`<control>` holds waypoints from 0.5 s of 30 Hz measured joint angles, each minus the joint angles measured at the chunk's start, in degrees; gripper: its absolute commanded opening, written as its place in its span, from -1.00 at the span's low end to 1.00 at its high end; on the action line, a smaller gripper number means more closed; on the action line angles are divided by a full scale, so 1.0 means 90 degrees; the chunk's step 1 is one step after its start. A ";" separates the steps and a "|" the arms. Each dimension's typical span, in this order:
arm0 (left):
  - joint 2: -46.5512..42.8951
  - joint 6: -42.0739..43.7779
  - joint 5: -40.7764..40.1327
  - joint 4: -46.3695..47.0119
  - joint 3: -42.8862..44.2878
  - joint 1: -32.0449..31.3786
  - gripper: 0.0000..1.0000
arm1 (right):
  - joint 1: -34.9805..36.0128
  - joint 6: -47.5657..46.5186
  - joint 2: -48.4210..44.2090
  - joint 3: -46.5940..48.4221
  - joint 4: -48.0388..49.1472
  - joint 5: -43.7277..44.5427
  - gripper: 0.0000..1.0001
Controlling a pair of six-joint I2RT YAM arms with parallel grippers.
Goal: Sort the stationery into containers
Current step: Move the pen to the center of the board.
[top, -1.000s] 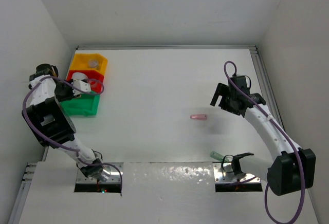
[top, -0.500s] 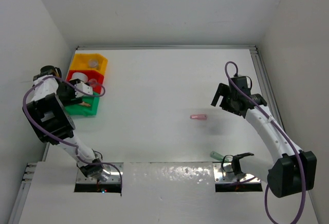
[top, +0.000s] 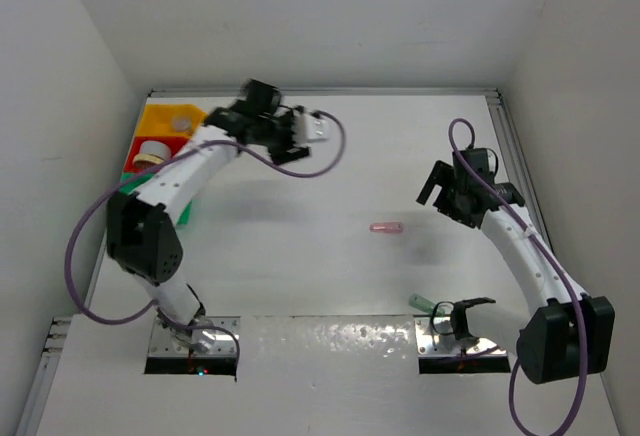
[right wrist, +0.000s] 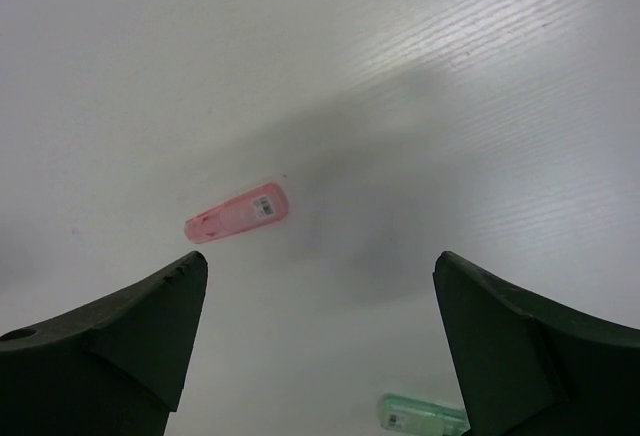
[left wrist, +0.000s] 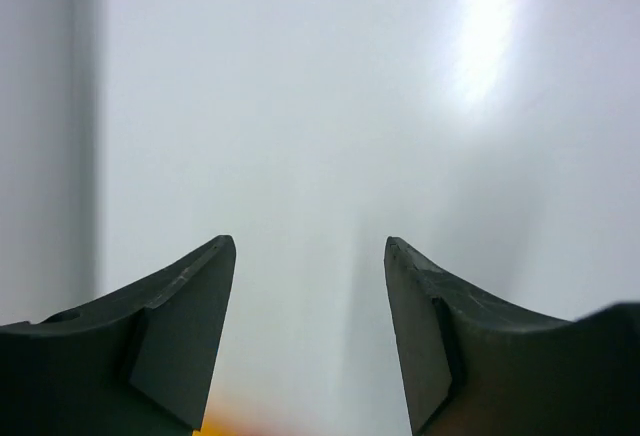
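A pink capsule piece point(top: 386, 227) lies on the white table right of centre; it also shows in the right wrist view point(right wrist: 238, 213). A green capsule piece point(top: 422, 302) lies near the right arm's base and shows in the right wrist view point(right wrist: 420, 414). My right gripper point(top: 430, 188) point(right wrist: 320, 261) is open and empty, above and to the right of the pink capsule. My left gripper point(top: 312, 128) point(left wrist: 310, 256) is open and empty over bare table, right of the bins. The yellow bin point(top: 160, 114) holds a clear ring; the red bin point(top: 138, 142) holds a pale tape ring; the green bin point(top: 186, 214) is mostly hidden by the left arm.
White walls close in the table at the back and both sides. A metal rail point(top: 512, 156) runs along the right edge. The left arm's purple cable point(top: 320, 161) loops over the table near the back.
My left arm has swung fast from the bins at the left to the right, and its gripper now hangs over the table's back middle. The right arm barely moved.
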 measured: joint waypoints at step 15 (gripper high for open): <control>0.3089 -0.3475 -0.0386 0.2242 0.0367 -0.3402 0.52 | -0.0362 -0.0180 -0.1107 -0.0379 -0.0826 0.0874 0.87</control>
